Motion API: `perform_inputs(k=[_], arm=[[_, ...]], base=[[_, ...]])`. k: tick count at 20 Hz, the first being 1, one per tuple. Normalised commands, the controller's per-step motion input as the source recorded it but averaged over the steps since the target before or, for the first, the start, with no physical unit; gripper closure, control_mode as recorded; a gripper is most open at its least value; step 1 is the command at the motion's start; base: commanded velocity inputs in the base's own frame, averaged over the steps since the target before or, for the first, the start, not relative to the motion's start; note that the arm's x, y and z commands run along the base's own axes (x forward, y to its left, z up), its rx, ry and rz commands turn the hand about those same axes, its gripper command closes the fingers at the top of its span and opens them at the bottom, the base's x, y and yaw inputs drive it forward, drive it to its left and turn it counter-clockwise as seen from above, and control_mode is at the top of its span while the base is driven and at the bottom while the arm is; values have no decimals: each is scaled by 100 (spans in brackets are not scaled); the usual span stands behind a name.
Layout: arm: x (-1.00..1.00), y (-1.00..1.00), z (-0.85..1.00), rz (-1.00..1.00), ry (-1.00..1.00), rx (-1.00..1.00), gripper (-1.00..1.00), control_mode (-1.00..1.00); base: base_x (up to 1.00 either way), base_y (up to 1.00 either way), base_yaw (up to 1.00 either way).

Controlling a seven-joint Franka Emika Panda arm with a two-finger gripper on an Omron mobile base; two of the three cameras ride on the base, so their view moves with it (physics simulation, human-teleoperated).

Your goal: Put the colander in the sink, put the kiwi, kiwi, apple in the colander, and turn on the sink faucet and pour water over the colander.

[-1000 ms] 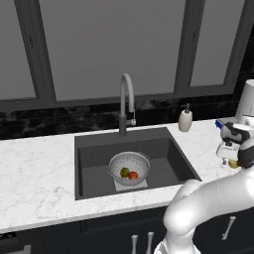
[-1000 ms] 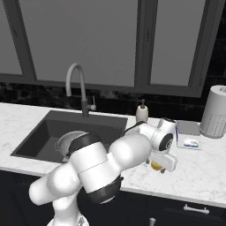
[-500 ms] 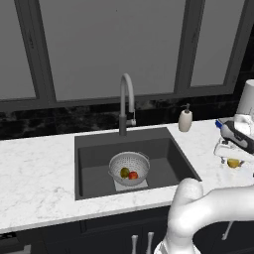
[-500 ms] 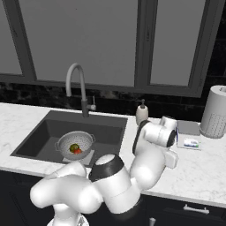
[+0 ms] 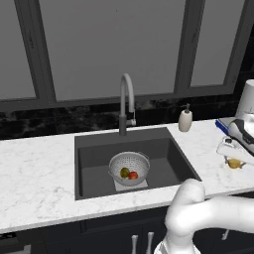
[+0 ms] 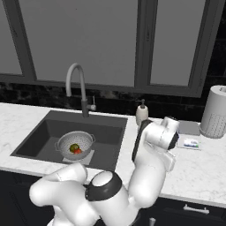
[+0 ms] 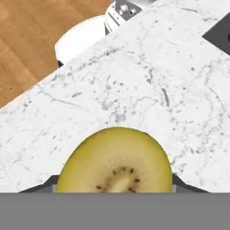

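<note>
The silver colander (image 5: 115, 161) (image 6: 66, 140) stands on the lighter plate in the dark sink (image 5: 163, 163) (image 6: 39, 137). A dark green kiwi (image 5: 124, 172) (image 6: 73, 147) and the red-orange apple (image 5: 133, 175) (image 6: 78, 151) lie in it. The yellower kiwi (image 5: 234, 162) (image 7: 116, 157) rests on the marble counter at the far right. My gripper (image 5: 233, 158) (image 7: 116, 185) is down over this kiwi, and a dark fingertip (image 7: 49, 185) meets it on each side. No water runs from the grey gooseneck faucet (image 5: 126, 99) (image 6: 81, 88).
A cream soap dispenser (image 5: 185, 120) (image 6: 141, 112) stands behind the sink's right corner. A white paper towel roll (image 6: 215, 112) and a blue-white item (image 6: 190, 143) sit at the far right. The counter's front edge and the wood floor (image 7: 27, 36) lie close by the kiwi.
The hand has settled lower over the yellower kiwi and its fingers have drawn in against the kiwi's sides. The arm's elbow has swung. The colander and its fruit have not moved.
</note>
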Motion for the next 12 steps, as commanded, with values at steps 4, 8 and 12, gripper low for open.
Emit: perform_inputs(k=[4,8,12], arm=[[-20,100,90,-25,-38,-9,100,-100],[7,100,88,-18,-30,-15,100,-100],[24,100,53,-18,-23,-14,100,-100]], base=[[0,0,0],[0,0,0],[0,0,0]])
